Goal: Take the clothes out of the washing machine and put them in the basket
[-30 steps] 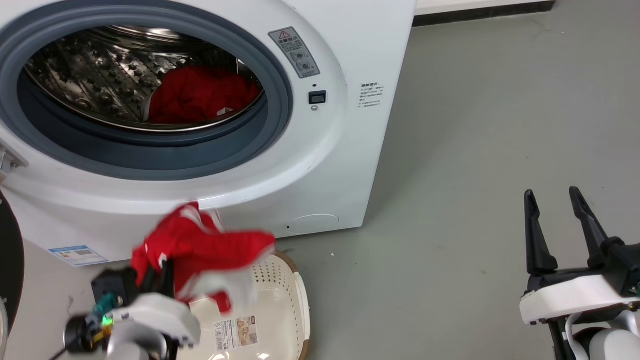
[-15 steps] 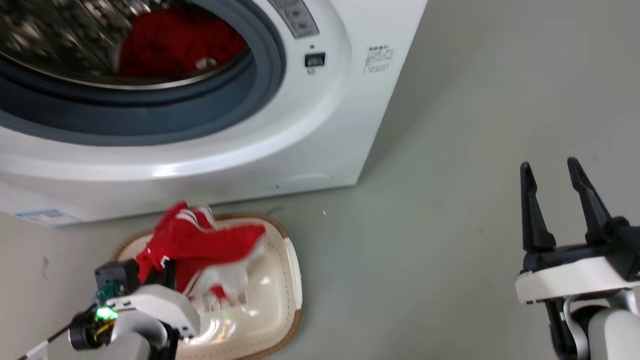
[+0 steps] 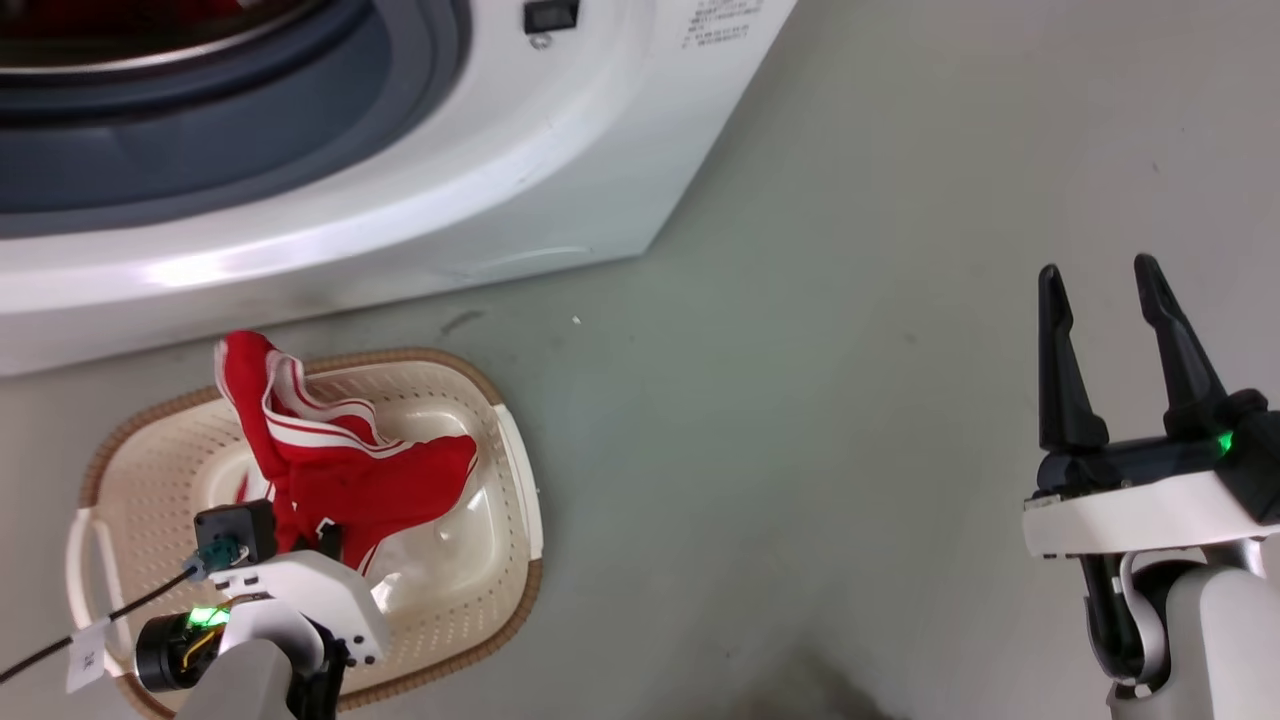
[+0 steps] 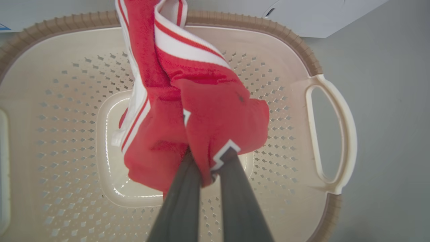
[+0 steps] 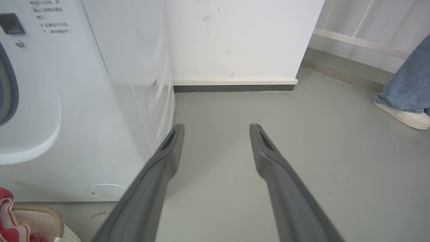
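A red garment point(image 3: 330, 470) with white striped trim hangs into the cream basket point(image 3: 505, 420), which sits on the floor in front of the washing machine point(image 3: 500, 150). My left gripper point(image 3: 312, 540) is above the basket's middle, shut on this garment. In the left wrist view the gripper point(image 4: 208, 159) pinches the red cloth point(image 4: 215, 111) over the perforated basket bottom point(image 4: 67, 134). A red sliver point(image 3: 120, 5) shows in the drum at the top edge. My right gripper point(image 3: 1095, 268) stands open and holds nothing, far right of the basket. The right wrist view shows the open right gripper point(image 5: 217, 127) above the floor.
The grey floor point(image 3: 800, 400) is open between the basket and my right arm. In the right wrist view the machine's side point(image 5: 100, 101) is on the left, a white wall point(image 5: 235, 40) stands behind, and a person's jeans leg and white shoe point(image 5: 403, 116) are at the far right.
The head camera has tilted down, so the machine has slid up the picture. My left gripper has carried the red garment down over the basket. The right gripper stays open.
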Tool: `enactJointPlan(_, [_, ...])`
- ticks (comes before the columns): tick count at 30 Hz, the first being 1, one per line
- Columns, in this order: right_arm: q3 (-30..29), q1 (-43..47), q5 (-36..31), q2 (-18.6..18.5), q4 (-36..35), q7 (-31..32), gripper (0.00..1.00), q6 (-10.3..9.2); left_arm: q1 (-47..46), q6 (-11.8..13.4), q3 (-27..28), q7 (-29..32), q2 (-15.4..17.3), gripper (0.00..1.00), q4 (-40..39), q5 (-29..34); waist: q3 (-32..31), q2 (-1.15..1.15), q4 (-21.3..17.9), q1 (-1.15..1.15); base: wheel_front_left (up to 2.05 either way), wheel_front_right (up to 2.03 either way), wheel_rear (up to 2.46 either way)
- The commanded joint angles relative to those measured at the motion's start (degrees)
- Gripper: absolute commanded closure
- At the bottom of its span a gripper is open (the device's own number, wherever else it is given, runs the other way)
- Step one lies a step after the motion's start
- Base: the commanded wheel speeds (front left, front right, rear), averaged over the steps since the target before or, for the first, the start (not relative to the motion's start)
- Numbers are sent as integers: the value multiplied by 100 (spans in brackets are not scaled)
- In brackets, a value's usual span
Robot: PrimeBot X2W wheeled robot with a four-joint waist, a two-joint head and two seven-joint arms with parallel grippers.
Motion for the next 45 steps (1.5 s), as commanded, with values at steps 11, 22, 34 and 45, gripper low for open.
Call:
enactJointPlan(11, [111, -417, 91, 4, 66, -192, 0, -4, -856, -80, 95, -73, 53, 100, 1411, -130, 891, 0, -298, -1, 0, 0, 0])
enactJointPlan(22, [67, -408, 24, 4, 224, -263, 0, -4, -911, -113, 118, -80, -75, 0, 1773, -247, 632, 0, -217, -1, 0, 0, 0])
enactJointPlan(34, [19, -34, -132, 2, 354, -88, 0, -4, -203, 1, 405, -93, -293, 0, 847, -92, -782, 0, 167, -1, 0, 0, 0])
enactJointPlan(45, [-141, 536, -324, 3, 145, 273, 0, -3, 559, 10, 910, -81, -547, 0, -543, 447, -1730, 0, 542, -1, 0, 0, 0])
